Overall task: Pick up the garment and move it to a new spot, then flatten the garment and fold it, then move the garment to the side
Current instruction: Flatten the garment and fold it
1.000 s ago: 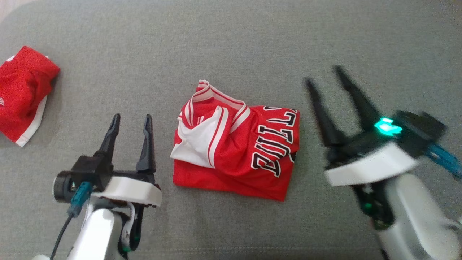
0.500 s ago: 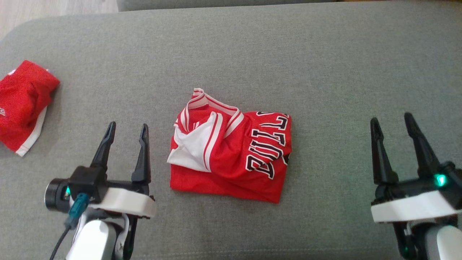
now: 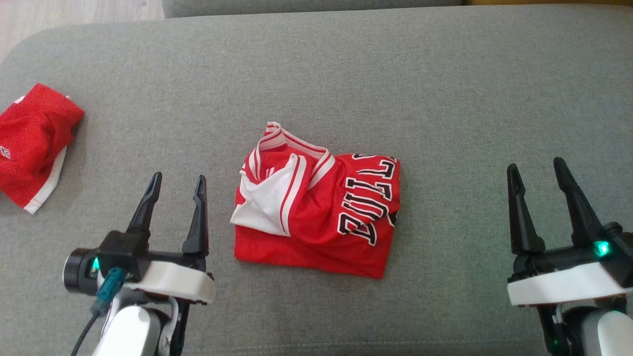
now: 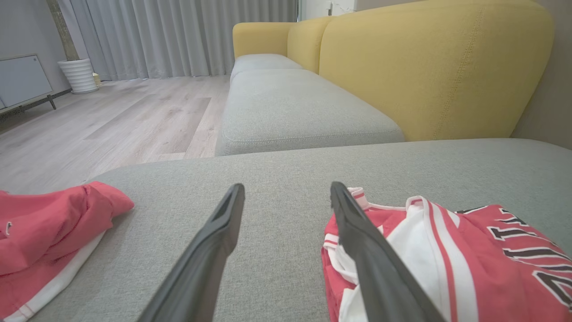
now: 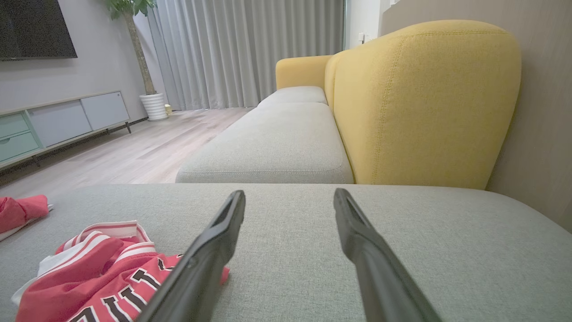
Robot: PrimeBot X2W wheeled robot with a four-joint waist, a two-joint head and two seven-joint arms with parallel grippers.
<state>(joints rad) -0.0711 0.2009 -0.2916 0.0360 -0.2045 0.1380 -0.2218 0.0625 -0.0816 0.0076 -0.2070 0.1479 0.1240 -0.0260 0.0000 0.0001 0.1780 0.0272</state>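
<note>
Fingers (image 3: 198, 217) apart, jersey (image 3: 316, 222) between, red garment (image 3: 34, 138) left

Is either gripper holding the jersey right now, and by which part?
Nothing is held. The left gripper and right gripper are both open and empty, each apart from the folded red jersey lying between them on the grey cushion.

The jersey (image 3: 316, 217) is thin red cloth with a faint sheen, on a seat cushion (image 3: 346, 74) of coarse, matt grey weave. My left gripper (image 3: 178, 176) and right gripper (image 3: 535, 164) have matt black plastic-looking fingers above smooth white shells.
</note>
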